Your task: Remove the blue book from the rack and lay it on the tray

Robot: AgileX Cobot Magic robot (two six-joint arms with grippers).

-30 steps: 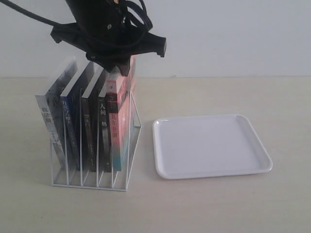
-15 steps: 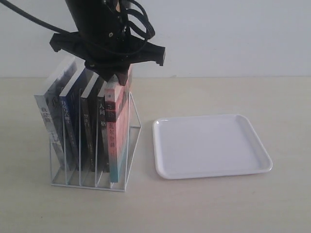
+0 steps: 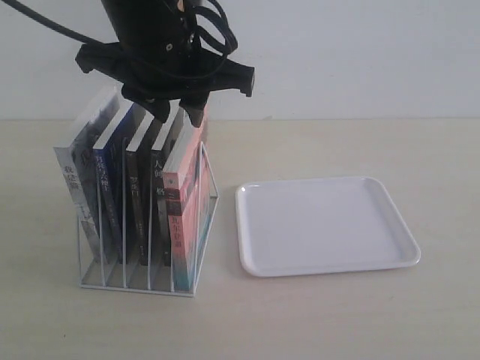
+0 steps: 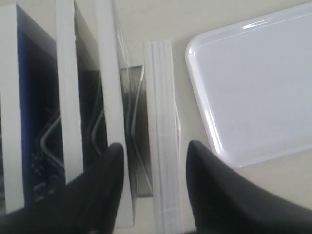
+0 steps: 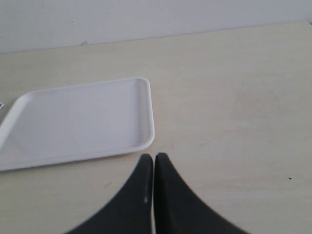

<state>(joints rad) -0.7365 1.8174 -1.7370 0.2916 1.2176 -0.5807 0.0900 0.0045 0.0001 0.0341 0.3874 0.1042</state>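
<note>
Black arm (image 3: 146, 30) carries looped cables (image 3: 225, 31) and tapered jaws.

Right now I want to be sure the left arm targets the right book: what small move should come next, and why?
Probably shift the open left fingers along the rack, away from the tray, before closing. They straddle the pink book at the tray end; the blue book stands beyond two black books.

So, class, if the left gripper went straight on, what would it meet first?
Probably the top edge of the pink-and-teal book, lying between the open jaws of the left gripper.
</note>
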